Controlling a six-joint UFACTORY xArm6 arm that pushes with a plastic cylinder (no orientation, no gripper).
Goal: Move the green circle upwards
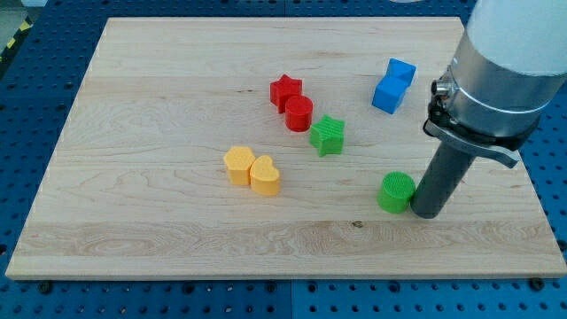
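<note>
The green circle is a short round block at the lower right of the wooden board. My tip is at the end of the dark rod, right beside the green circle on the view's right, touching or nearly touching it. The rod comes down from the arm's large grey body at the view's upper right.
A green star lies up and left of the circle. A red circle and a red star sit above it. A yellow hexagon and yellow heart lie at centre left. Two blue blocks are at upper right.
</note>
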